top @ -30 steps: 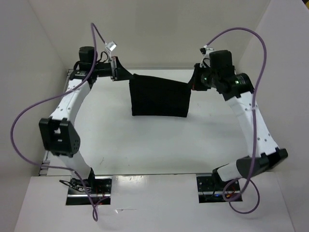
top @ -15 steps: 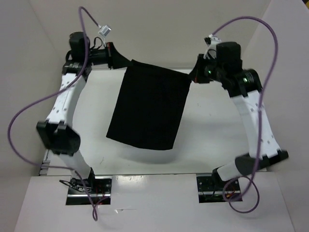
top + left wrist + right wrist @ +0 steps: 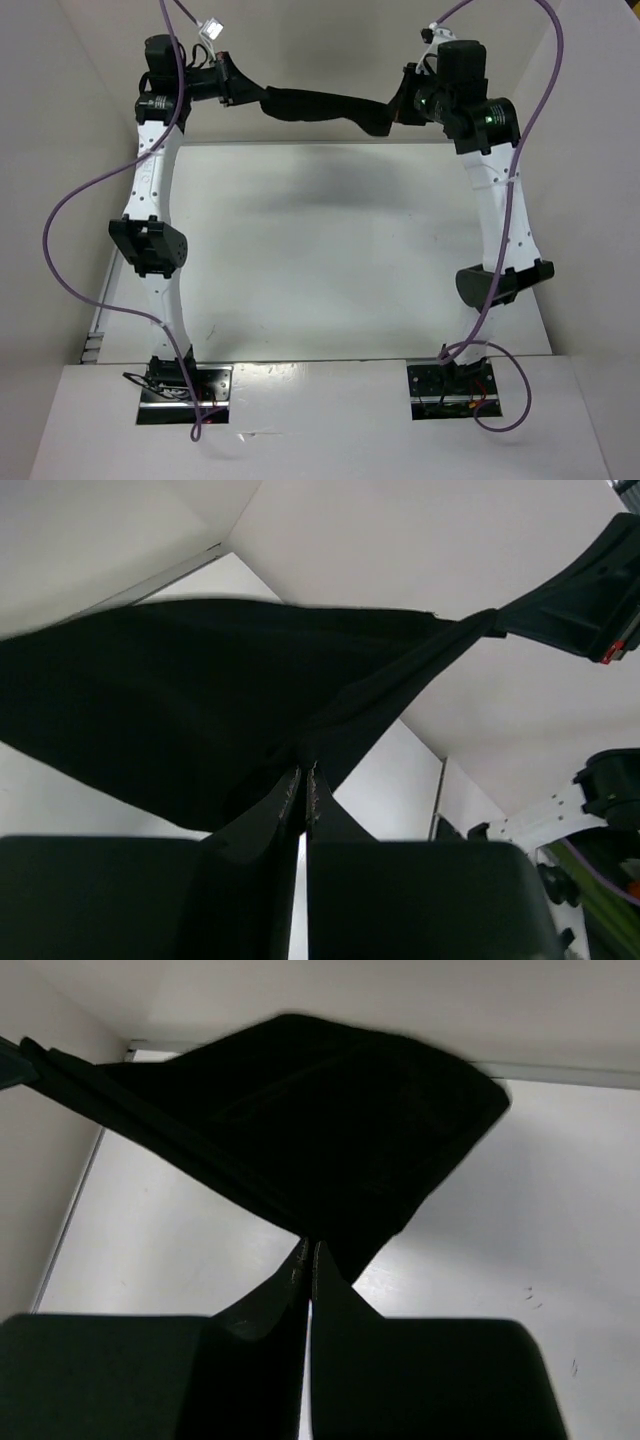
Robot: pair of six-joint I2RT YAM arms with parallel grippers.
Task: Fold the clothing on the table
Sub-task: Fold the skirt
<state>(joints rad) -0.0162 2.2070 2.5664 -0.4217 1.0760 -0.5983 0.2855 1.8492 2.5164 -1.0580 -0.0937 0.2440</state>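
The clothing (image 3: pixel 320 104), a plain black floppy garment, hangs stretched in the air between my two grippers, high above the far edge of the table (image 3: pixel 320 260). My left gripper (image 3: pixel 252 93) is shut on its left end and my right gripper (image 3: pixel 392 110) is shut on its right end. In the left wrist view the clothing (image 3: pixel 200 700) spreads out from the left gripper (image 3: pixel 303 770) toward the other gripper at the top right. From the right wrist camera the clothing (image 3: pixel 320 1130) fans out from the right gripper (image 3: pixel 308 1245). No part of it touches the table.
White walls (image 3: pixel 330 60) close in the table at the back and both sides. Purple cables (image 3: pixel 75 210) loop off both arms. The arm bases (image 3: pixel 185 385) sit at the near edge.
Both arms have risen and swung toward the back wall. The clothing, which hung down spread wide half a second ago, is still spread wide but now looks from above like a narrow, nearly level band.
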